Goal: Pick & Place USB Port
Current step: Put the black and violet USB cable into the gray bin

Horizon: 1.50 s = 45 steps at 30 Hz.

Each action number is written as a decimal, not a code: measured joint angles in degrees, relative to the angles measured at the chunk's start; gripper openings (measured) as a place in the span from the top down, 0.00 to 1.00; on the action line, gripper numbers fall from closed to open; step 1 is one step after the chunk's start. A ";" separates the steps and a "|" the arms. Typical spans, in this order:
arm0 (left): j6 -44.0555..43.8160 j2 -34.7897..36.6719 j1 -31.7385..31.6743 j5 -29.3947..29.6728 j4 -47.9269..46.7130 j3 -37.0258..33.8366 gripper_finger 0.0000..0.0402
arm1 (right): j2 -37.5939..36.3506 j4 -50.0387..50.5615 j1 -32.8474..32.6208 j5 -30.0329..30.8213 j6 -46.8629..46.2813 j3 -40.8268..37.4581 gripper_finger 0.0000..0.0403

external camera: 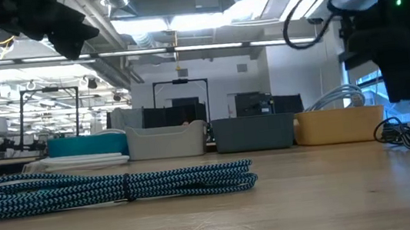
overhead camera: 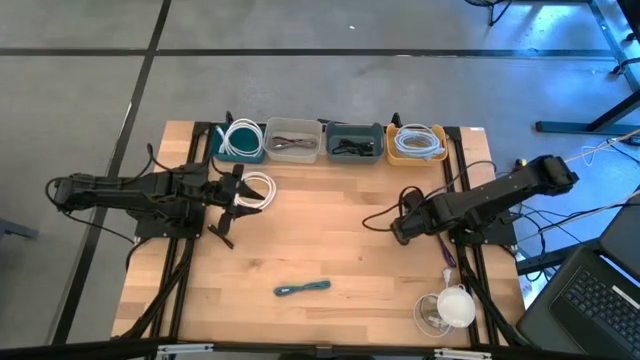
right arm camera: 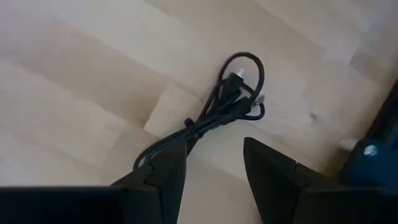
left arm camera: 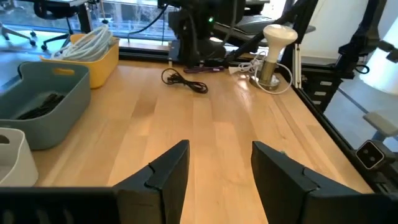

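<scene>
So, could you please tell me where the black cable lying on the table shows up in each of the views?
High view: the black cable lies right of centre, beside the right gripper.
Low view: at the right edge, on the table.
Left wrist view: far across the table, before the other arm.
Right wrist view: centre, just past the fingers.
Shared landmark: the yellow bin; not in the right wrist view.

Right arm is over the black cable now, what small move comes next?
Probably lower the right pincer straight down and close. Its fingers stand open just above the black cable, which lies loose on the table, with one strand running under a finger.
</scene>
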State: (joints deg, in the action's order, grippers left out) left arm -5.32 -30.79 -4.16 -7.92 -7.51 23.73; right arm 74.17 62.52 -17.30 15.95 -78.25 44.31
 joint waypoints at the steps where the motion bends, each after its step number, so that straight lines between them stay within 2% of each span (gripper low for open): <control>1: 0.00 0.00 0.00 0.00 0.02 0.00 0.59 | 0.00 -1.13 0.36 -0.19 -0.91 -0.85 0.60; 8: 0.07 0.00 0.00 0.00 0.00 0.00 0.60 | 0.00 -10.57 2.60 -1.63 -0.61 -5.32 0.60; 14: -0.01 0.00 0.00 0.00 0.00 0.00 0.59 | 0.00 -8.85 3.41 -3.03 1.09 -5.49 0.60; 18: -2.69 0.00 0.00 0.00 0.00 0.00 0.60 | -0.02 -1.79 2.67 -10.33 0.25 -4.18 0.60; 23: -4.30 0.00 0.00 0.00 -0.02 0.00 0.60 | -0.04 3.30 -2.78 -20.46 -6.08 -4.91 0.60; 30: -3.11 0.00 0.00 0.00 -0.02 0.00 0.61 | -0.02 2.04 -7.51 -20.31 -9.82 -7.05 0.60; 45: -2.91 0.00 0.00 -0.03 -0.01 0.00 0.61 | -0.09 -8.55 -7.62 -20.64 -8.38 -15.45 0.60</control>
State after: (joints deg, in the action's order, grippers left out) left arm -8.23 -30.79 -4.16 -7.95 -7.52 23.73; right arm 74.08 53.98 -24.93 -4.69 -86.63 28.85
